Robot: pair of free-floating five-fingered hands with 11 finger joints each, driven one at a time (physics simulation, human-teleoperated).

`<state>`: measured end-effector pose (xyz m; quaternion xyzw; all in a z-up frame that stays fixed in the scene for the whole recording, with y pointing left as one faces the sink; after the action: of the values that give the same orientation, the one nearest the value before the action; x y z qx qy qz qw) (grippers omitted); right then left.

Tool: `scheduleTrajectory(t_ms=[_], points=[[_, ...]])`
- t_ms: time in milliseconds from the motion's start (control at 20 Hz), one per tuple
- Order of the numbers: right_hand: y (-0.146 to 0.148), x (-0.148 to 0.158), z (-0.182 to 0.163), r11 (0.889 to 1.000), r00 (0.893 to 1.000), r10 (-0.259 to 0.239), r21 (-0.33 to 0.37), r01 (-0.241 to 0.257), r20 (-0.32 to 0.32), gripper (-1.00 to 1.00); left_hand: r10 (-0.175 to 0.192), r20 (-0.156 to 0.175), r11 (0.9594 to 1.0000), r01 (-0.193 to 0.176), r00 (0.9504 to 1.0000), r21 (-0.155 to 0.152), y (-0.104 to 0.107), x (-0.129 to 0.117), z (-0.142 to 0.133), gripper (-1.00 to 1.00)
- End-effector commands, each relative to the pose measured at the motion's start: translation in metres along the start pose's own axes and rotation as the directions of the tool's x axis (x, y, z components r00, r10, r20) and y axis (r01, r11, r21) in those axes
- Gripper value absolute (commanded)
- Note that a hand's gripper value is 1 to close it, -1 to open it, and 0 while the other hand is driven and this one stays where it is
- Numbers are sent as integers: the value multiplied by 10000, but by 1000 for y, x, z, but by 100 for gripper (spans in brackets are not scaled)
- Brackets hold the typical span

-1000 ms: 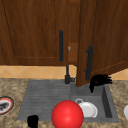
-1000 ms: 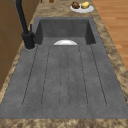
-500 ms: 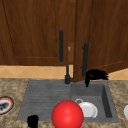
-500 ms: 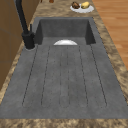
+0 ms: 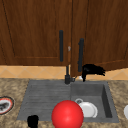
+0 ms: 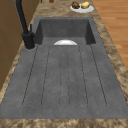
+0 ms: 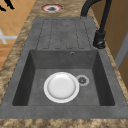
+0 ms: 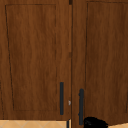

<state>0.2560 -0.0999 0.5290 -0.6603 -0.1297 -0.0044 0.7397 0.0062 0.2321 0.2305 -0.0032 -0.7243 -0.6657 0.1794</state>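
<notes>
Black right hand (image 5: 92, 69) beside upright door handle (image 5: 80, 55)

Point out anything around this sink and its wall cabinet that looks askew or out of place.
The right wooden cabinet door hangs ajar: its bottom edge slants, unlike the shut left wooden cabinet door. The right hand is at its lower corner, beside the black bar handle. A white round plate lies in the grey sink basin.

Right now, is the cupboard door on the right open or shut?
Open a little. The right cabinet door hangs slanted, its bottom edge tilted, with the right hand at its lower corner.
</notes>
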Motion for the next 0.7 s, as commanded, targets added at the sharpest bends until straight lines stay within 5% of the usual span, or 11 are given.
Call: scheduleTrajectory(t_ms=[0, 400, 650], points=[[10, 31, 2, 9998, 9997, -51, -193, 47, -231, -100, 0, 0, 10000, 0, 10000, 0, 0, 0, 0, 0], [50, 76, -1, 9959, 9986, -123, -904, 75, -524, -100, 0, 0, 10000, 0, 10000, 0, 0, 0, 0, 0], [84, 104, -1, 9803, 9968, 70, -1960, -225, -796, -100, 0, 0, 10000, 0, 10000, 0, 0, 0, 0, 0]])
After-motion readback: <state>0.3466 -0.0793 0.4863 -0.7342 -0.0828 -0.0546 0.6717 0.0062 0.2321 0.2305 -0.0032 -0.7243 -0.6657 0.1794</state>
